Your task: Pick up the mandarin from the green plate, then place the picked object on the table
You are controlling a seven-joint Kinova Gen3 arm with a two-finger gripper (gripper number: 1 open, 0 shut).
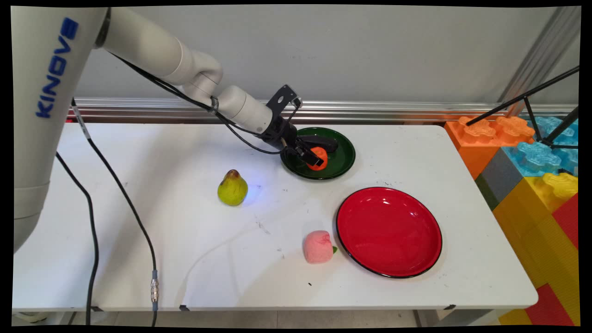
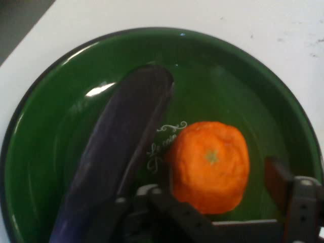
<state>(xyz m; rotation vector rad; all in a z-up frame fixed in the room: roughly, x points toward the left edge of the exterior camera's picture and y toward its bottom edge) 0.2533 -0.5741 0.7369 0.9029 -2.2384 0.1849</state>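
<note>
My gripper (image 1: 316, 159) reaches down into a green plate (image 1: 346, 159) at the back of the table. It stands open around a small orange (image 1: 322, 154). In the hand view the orange (image 2: 210, 164) sits between the fingers of the gripper (image 2: 221, 174); the left finger is against its side and the right finger (image 2: 277, 177) stands a little apart from it. A dark purple eggplant (image 2: 121, 147) lies in the green plate (image 2: 212, 86) just left of the orange. In the main view the eggplant (image 1: 323, 142) lies behind the orange.
A yellow-green pear (image 1: 232, 188) stands left of the green plate. An empty red plate (image 1: 388, 231) lies nearer the front, with a pink peach (image 1: 317, 247) at its left rim. Large coloured toy blocks (image 1: 532, 175) and tripod legs (image 1: 532, 99) border the table's right end.
</note>
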